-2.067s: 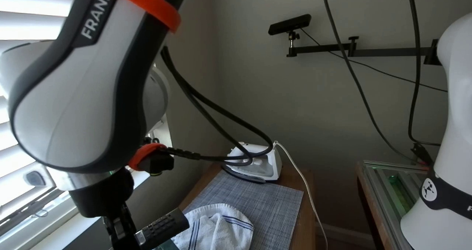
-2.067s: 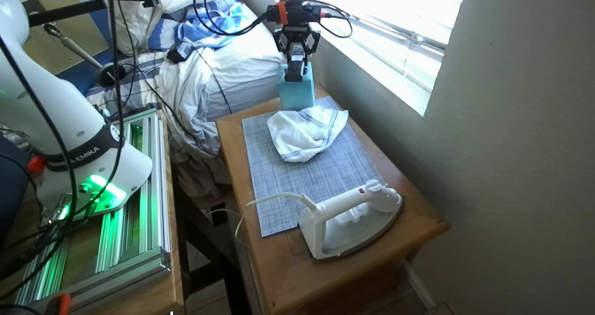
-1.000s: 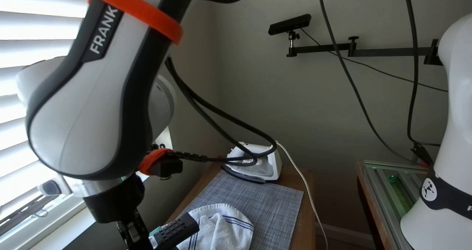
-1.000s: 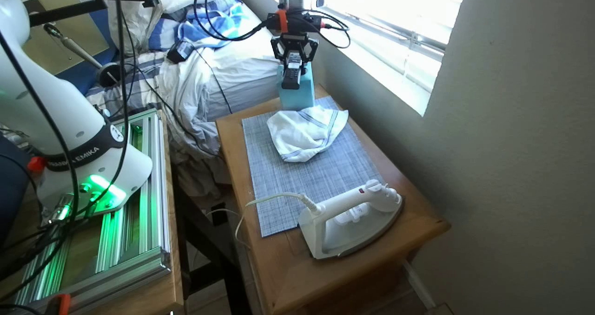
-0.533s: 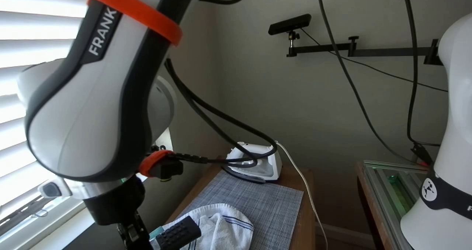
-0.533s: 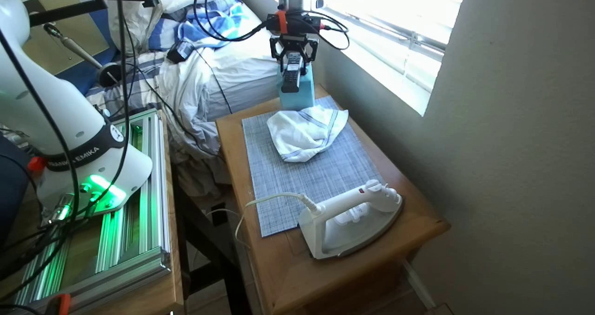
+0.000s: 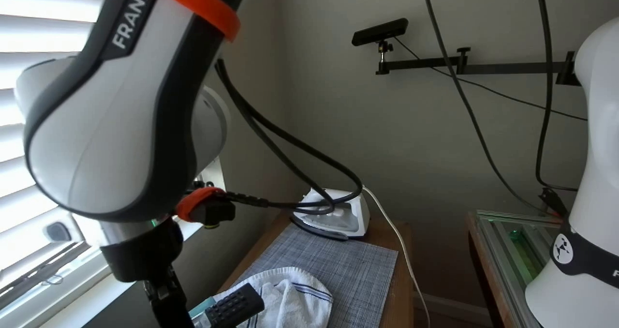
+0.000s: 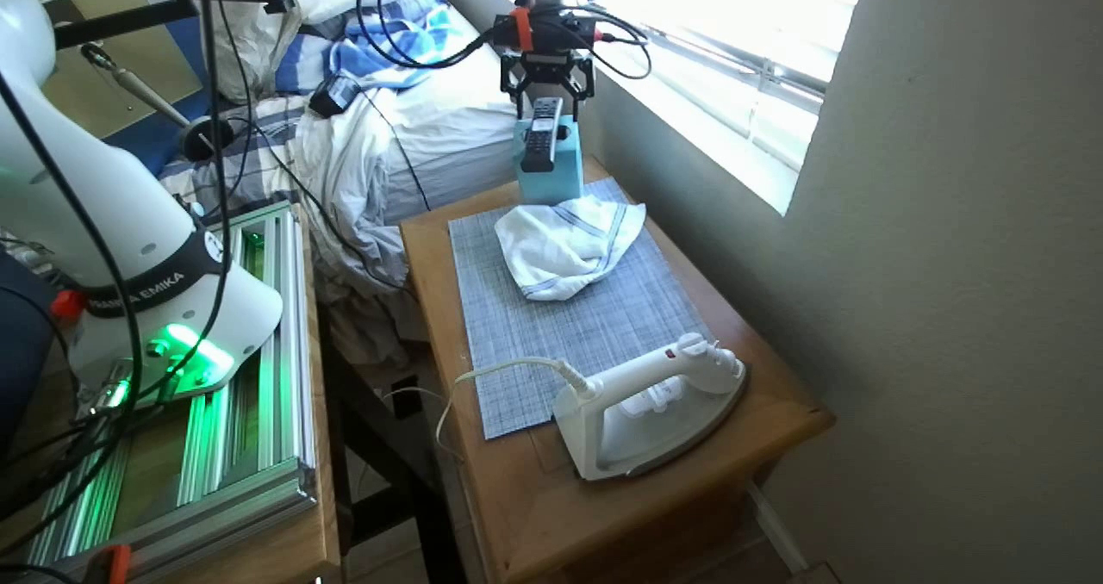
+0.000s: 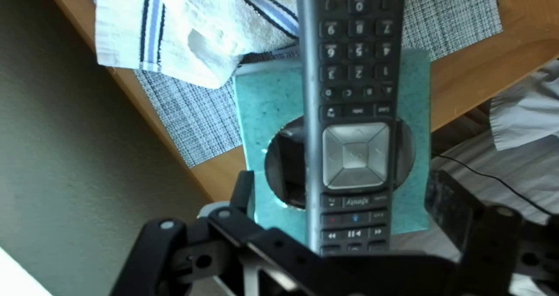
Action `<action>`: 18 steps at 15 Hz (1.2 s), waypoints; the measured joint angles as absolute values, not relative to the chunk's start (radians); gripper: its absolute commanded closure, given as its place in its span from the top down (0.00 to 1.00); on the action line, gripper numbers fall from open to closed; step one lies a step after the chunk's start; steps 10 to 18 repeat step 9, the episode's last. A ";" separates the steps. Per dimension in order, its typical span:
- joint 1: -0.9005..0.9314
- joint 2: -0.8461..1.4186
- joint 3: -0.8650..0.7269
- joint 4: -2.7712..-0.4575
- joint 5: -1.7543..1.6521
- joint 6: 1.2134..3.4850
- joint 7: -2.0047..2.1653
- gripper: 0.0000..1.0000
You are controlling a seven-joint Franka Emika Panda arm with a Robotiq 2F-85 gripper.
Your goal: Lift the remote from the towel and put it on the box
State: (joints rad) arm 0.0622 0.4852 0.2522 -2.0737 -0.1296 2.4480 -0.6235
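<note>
Wrist view: remote [image 9: 356, 156] is laid across the box [image 9: 270, 97], right of centre, its length presumably used to bridge the hole [image 9: 286, 169]. Gripper [image 9: 340, 184] is spread, clear on both sides, likely for release. Towel [image 9: 188, 21] is seen upper left.

A white iron [image 8: 646, 429] with a cord [image 8: 515, 363] sits on the wooden surface [image 8: 551, 515], by the end of a gray mat [image 8: 551, 334]. A messy bed [image 8: 457, 127] is near a bright window [image 8: 724, 7].

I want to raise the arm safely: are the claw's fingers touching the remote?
Apart. In the wrist view, the box shows between the remote and both fingers of the open claw.
</note>
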 measured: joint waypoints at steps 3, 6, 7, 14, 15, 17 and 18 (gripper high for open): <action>0.062 0.396 0.223 -2.139 -0.135 2.522 -0.554 1.00; 0.059 0.270 0.178 -2.258 -0.135 2.579 -0.442 1.00; 0.056 0.224 0.163 -2.308 -0.135 2.593 -0.405 1.00; 0.051 0.130 0.128 -2.413 -0.136 2.616 -0.330 1.00; 0.051 0.130 0.128 -2.413 -0.136 2.616 -0.330 1.00; 0.051 0.130 0.128 -2.413 -0.136 2.616 -0.330 1.00; 0.051 0.130 0.128 -2.413 -0.136 2.616 -0.330 1.00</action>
